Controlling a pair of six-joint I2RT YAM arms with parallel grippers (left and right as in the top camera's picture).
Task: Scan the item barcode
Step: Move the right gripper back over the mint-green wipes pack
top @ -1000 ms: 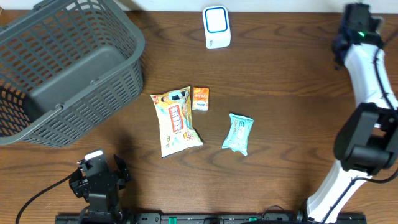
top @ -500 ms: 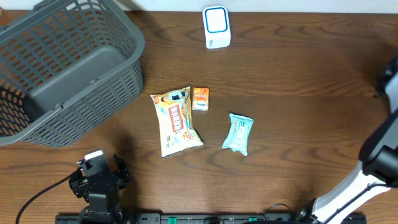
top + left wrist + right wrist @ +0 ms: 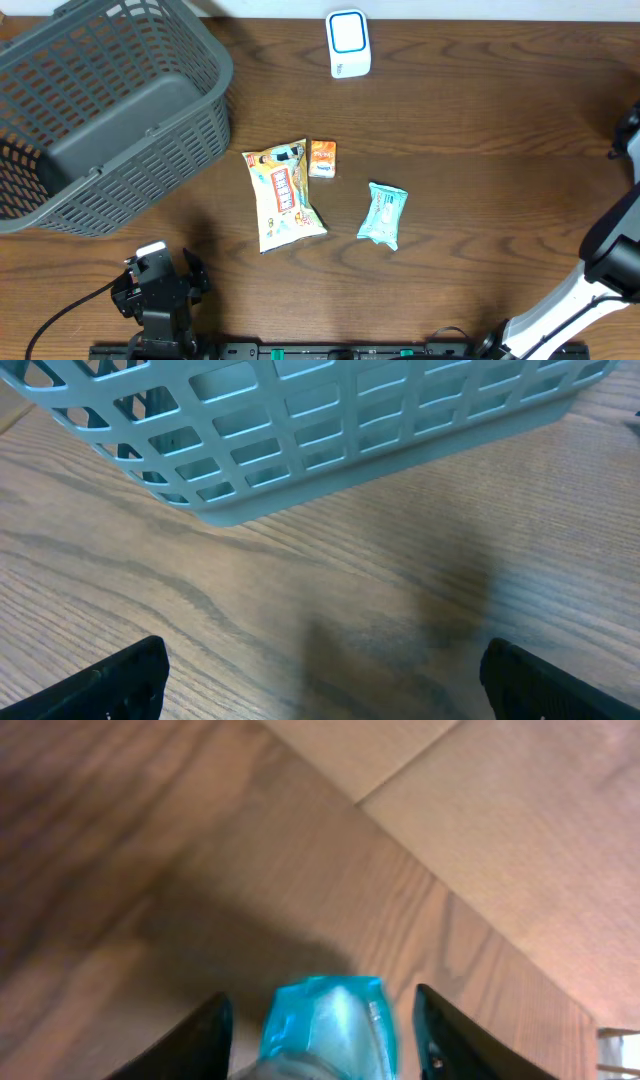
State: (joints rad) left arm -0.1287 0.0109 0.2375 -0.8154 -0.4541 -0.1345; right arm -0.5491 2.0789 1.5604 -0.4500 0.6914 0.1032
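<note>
My right gripper [image 3: 322, 1020] stands open around a shiny blue packet [image 3: 330, 1025], with a gap between the packet and each finger. Whether the packet rests on the wood I cannot tell. In the overhead view only a part of the right arm [image 3: 628, 135] shows at the right edge. A white scanner with a blue face [image 3: 348, 43] stands at the back middle. In the middle of the table lie a yellow snack bag [image 3: 282, 194], a small orange packet [image 3: 322, 158] and a pale teal packet [image 3: 383, 214]. My left gripper [image 3: 320, 670] is open and empty, low at the front left.
A large grey basket [image 3: 60, 70] fills the back left, and its wall [image 3: 330, 430] rises just ahead of the left gripper. The right wrist view shows the table's edge [image 3: 400, 850] with lighter floor beyond it.
The right arm has swung from the back right out past the overhead view's right edge. Its jaws have widened. The left arm and the items on the table have not moved.
</note>
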